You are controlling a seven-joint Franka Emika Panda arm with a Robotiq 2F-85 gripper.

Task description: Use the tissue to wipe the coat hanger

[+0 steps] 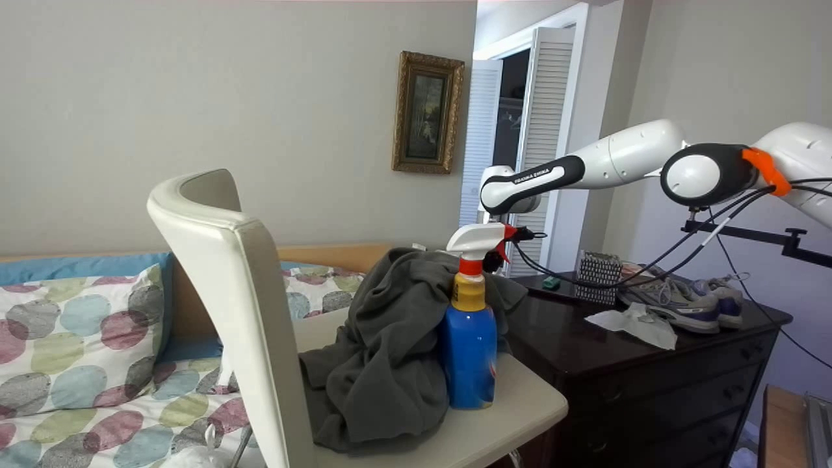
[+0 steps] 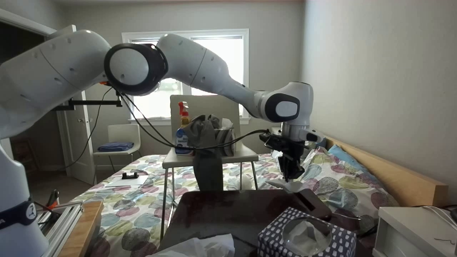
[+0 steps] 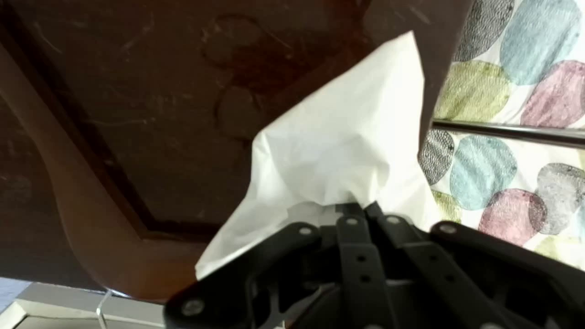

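Where the far edge of the worktop [image 2: 221,210] runs towards its right-hand corner in an exterior view, the tissue [image 3: 329,151] is held in the gripper [image 3: 362,209], whose fingers stand close together, pinching it. Thin, white and crumpled, it spreads out from the fingertips in the wrist view. Creases gather where it is gripped, a greyer, thinner-looking patch lies just beside the fingers, and a fold bends its left side. One end tapers to a sharp point above; another drops to a blunter corner at lower left. Some of it is hidden behind the gripper. Beneath it the wood is dark and scratched, and past the edge on the right of that view shows the spotted bed [image 3: 484,210]. I cannot tell whether the tissue touches the worktop.

Brown and smooth, the hanger [image 3: 91,205] lies by the worktop's lower edge in the wrist view, its metal hook [image 3: 99,311] reaching past that edge. The tissue's lower corner overlaps it from this angle; contact is unclear. Towards the near right corner, in an exterior view, stands a patterned box [image 2: 273,237], with white paper [image 2: 203,248] left of it.
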